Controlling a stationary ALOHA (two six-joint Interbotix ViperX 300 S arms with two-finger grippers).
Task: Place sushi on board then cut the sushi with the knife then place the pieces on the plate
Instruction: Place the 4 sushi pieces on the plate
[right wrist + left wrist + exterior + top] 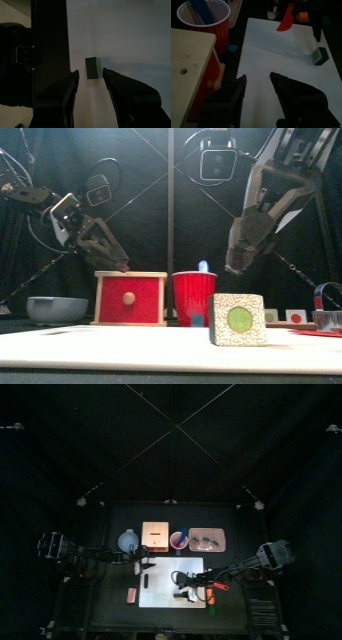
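one green sushi piece (239, 319) upright on white board (134, 342). red knife (286, 19) lies at board edge, outside cup (195, 296). right gripper (91, 71) spread open over piece; left gripper (258, 76) open, empty. cutting probably done; piece not yet on pink plate (205, 540).

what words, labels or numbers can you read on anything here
None: no view shows any readable text.
sushi piece: a green oval on a pale face, no writing.
red cup: plain, no print.
wooden box: a plain red drawer front with a pale knob, no label.
white cutting board: blank.
blue-grey bowl: no marking visible.
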